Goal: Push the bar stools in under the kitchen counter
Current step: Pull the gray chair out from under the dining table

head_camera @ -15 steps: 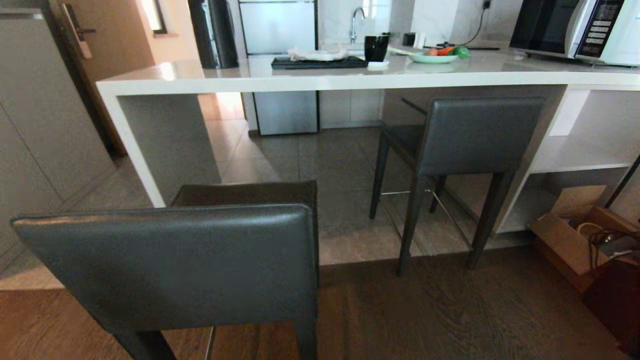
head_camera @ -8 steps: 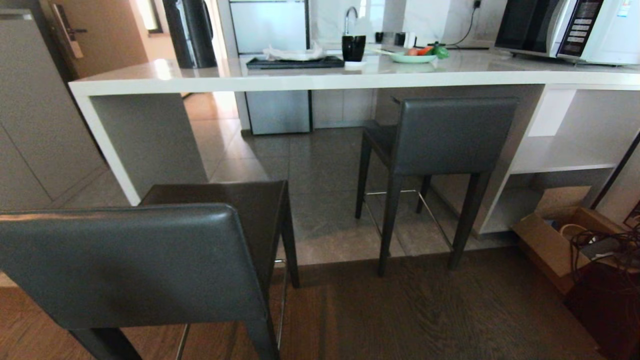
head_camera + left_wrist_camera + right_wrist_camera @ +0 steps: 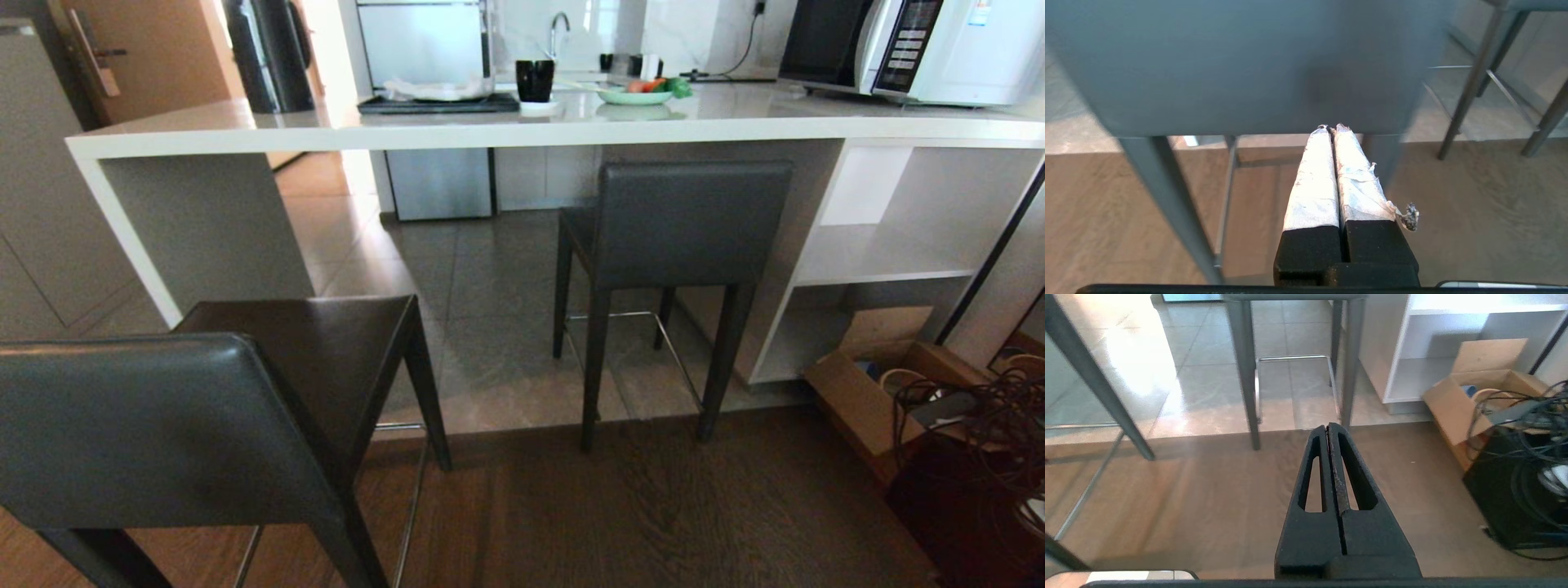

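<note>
Now view has swung right; near stool [image 3: 1241, 65] looms just ahead of clamped-shut, empty left pincer [image 3: 1331, 127]; right pincer [image 3: 1327, 426] likewise; worktop [image 3: 490, 135] beyond, push pending

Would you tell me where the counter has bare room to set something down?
The kitchen counter is bare at its left end, before the black tray, and between the green plate and the microwave. Around the black cup it is crowded.
</note>
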### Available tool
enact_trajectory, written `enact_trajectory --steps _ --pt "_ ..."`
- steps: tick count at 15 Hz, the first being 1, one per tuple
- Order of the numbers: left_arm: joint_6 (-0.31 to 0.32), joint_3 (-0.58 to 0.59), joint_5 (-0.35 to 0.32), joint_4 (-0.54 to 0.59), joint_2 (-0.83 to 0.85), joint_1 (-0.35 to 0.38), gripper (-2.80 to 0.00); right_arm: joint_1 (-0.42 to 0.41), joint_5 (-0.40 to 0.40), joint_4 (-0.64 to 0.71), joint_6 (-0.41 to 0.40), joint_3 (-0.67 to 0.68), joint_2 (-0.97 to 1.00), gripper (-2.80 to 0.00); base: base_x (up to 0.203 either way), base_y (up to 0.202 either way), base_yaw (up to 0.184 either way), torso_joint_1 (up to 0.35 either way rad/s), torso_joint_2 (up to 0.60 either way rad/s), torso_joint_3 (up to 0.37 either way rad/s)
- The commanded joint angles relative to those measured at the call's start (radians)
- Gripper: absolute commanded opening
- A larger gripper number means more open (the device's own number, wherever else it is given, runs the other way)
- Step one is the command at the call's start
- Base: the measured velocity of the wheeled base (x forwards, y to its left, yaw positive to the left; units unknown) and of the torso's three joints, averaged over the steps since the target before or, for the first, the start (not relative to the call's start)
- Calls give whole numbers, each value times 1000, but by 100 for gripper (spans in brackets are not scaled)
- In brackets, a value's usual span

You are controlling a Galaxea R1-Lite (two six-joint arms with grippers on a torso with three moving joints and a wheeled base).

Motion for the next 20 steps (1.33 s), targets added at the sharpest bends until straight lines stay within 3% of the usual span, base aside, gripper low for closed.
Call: enact_trajectory --steps 1,9,15,20 --pt "0 0 1 0 1 0 -280 0 0 0 0 0 1 -280 0 -197 -1 4 4 1" --pt "0 0 0 0 1 0 -280 0 -1 0 0 0 1 -280 0 -171 1 1 2 4" --pt "0 0 2 0 1 0 -280 0 0 0 0 0 1 -280 0 0 0 0 0 0" --pt "0 0 2 0 1 0 -280 0 0 0 0 0 1 -280 179 0 -1 4 2 0"
